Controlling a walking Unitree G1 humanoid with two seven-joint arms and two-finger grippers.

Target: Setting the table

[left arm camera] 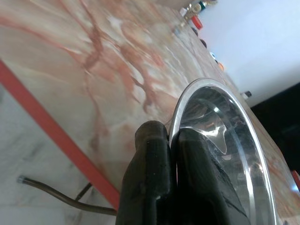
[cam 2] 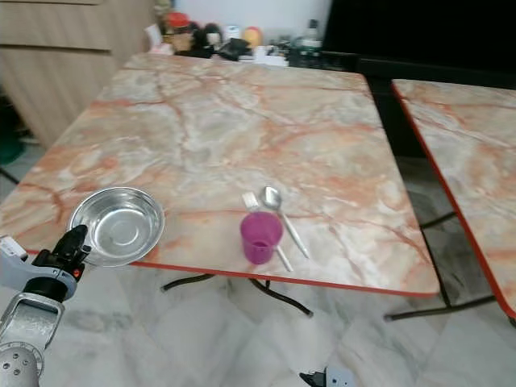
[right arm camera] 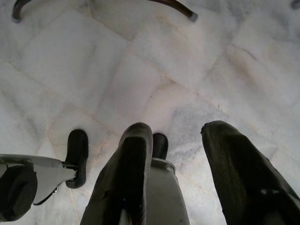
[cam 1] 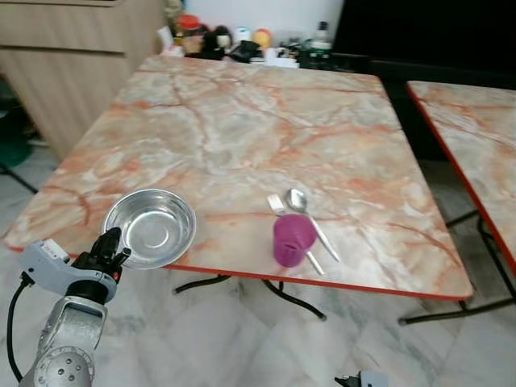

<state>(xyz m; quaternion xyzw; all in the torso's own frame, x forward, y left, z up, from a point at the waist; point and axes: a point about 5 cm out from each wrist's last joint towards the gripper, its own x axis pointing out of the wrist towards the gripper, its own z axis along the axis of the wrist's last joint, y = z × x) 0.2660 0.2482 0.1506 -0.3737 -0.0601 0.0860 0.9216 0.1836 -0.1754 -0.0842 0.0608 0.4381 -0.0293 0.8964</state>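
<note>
**Left end effector pinches the bowl's rim at the worktop's near edge**

Left eye view: the steel bowl sits at the near left corner of the marbled worktop, close to its red edge. The left end effector reaches up from below that edge, and its black fingers meet the bowl's near rim. To the right of the bowl, well apart, stands a purple cup, with a fork and a spoon lying just behind and beside it. Jars crowd the far edge. A second worktop stands to the right.

Right eye view: the same layout, with the end effector at the bowl's near left rim.

Left wrist view: the two fingers are nearly closed, with the bowl's thin rim clamped between them, one finger outside and one inside the bowl.

Right wrist view: the right end effector hangs over the pale tiled floor, its fingers spread and holding nothing.
</note>
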